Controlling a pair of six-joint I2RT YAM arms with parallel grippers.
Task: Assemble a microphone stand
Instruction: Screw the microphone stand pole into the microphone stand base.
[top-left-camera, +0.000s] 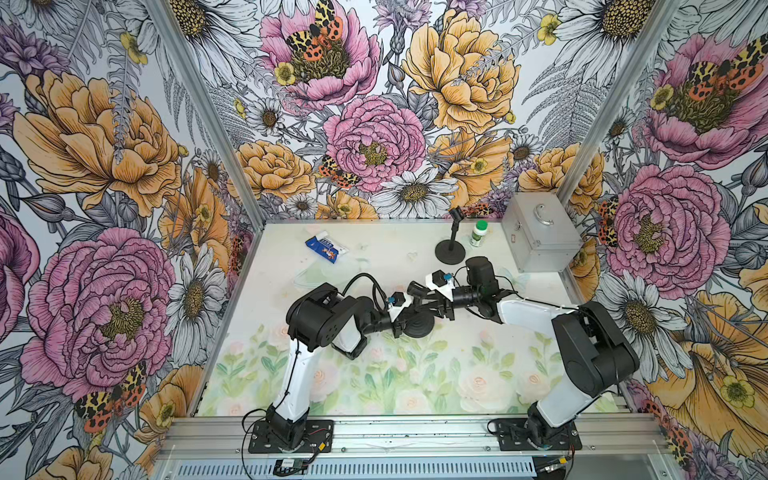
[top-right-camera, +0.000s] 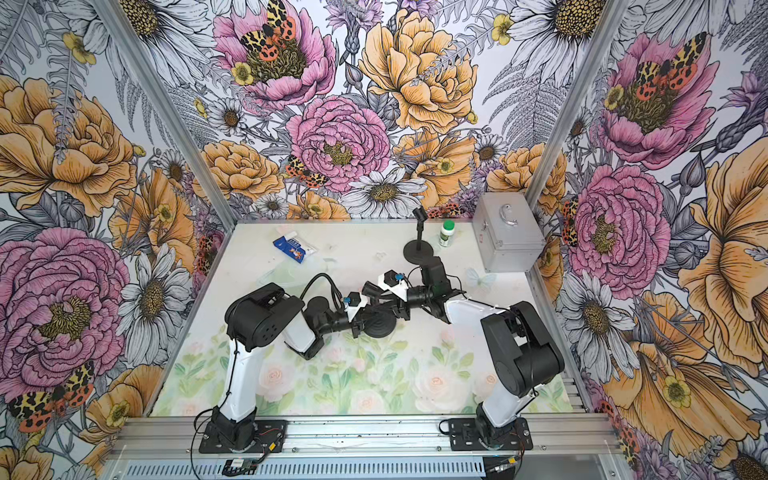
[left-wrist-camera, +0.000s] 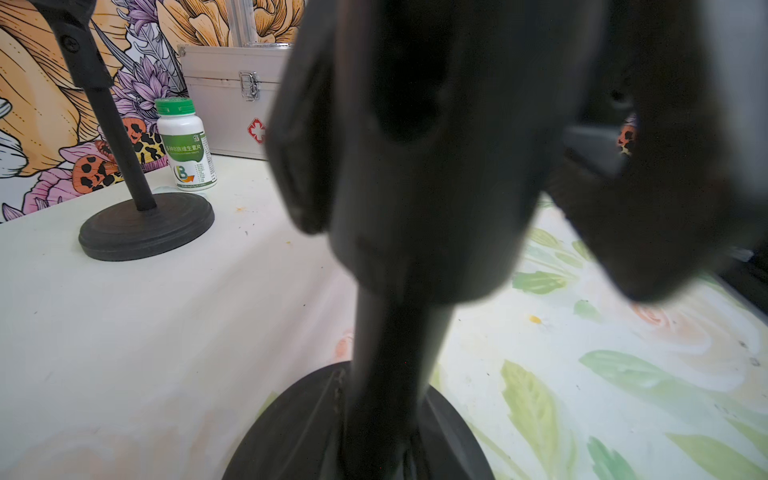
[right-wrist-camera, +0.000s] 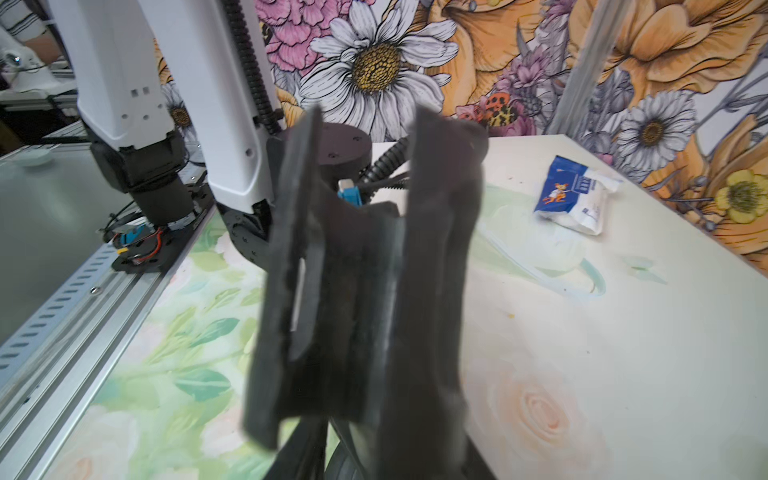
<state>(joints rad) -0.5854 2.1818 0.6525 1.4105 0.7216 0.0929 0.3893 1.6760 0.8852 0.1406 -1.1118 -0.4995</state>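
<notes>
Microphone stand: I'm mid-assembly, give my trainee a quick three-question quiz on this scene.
1. True or false: the finished stand at the back is next to a green-capped bottle.
2. The metal case sits at the table's: A) far right corner, B) near left corner, C) centre.
3. Fill in: the left gripper is shut on the ____ rising from the round base.
Key: 1 true; 2 A; 3 pole.

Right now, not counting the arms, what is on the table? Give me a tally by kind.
Microphone stands: 2 (back stand, centre stand)
Pill bottle: 1
Metal case: 1
Blue and white packet: 1
Total: 5
</notes>
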